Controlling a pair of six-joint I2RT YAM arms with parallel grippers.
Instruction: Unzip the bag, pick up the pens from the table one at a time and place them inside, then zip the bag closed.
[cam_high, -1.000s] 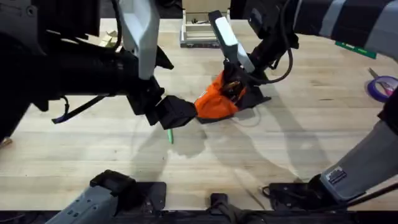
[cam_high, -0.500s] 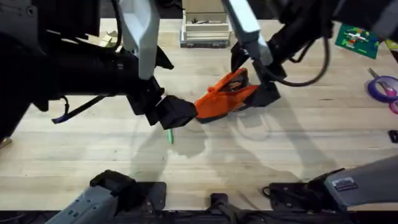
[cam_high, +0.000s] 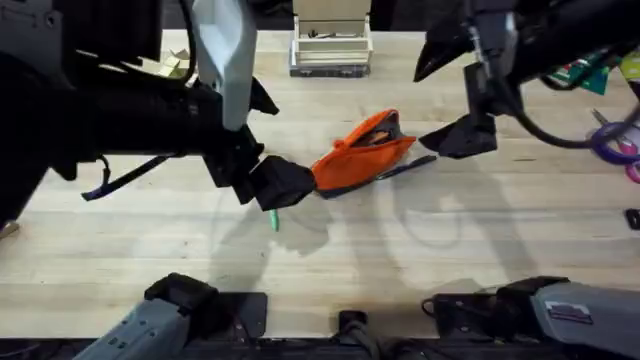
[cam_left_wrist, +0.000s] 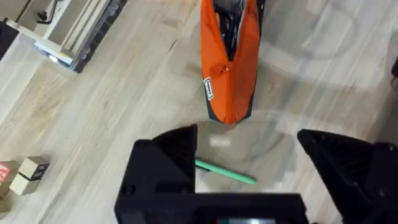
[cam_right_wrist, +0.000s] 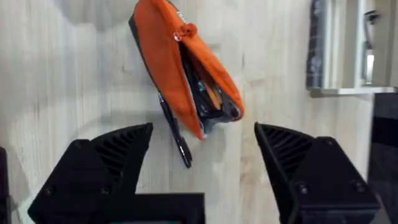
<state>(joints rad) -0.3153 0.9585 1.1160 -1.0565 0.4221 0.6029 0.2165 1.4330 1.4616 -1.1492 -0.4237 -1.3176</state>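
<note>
- Two pens outside the bag (cam_high: 362, 158), by the look of it: green pen (cam_left_wrist: 225, 172) flat on the desk (cam_high: 480, 260) just below the bag's zipped end in the left wrist view; black pen (cam_right_wrist: 175, 133) lying along the bag's dark base edge, touching or nearly so.
- Lies just right of centre in the overhead frame, a little above the middle, long axis slanting up to the right.
- Gapes at its upper right end, zipper partly undone, dark contents visible in the mouth in the right wrist view; hard to tell what they are.
- Probably left slanted and open-mouthed so a pen can be slid in from the right-hand side.
- Left gripper (cam_left_wrist: 249, 180) raised near the bag's lower left end, fingers spread wide and holding nothing, bag tip and green pen between and just ahead of them.
- Seemingly placed either to steady that end or to go for the green pen; which, not clear.
- Left arm stretched in from the left edge of the overhead frame, bulky and dark, wrist angled down toward the desk.
- Right gripper (cam_right_wrist: 202, 149) raised above the desk, upper right of the bag in the overhead frame, fingers wide apart and empty.
- Looks straight down on the bag mouth and the black pen, both framed between its fingers.
- Right arm crossing the upper right of the overhead frame, high and well clear of the bag.
- Unzipping seems done or nearly so; pen loading judged the step in hand.
</note>
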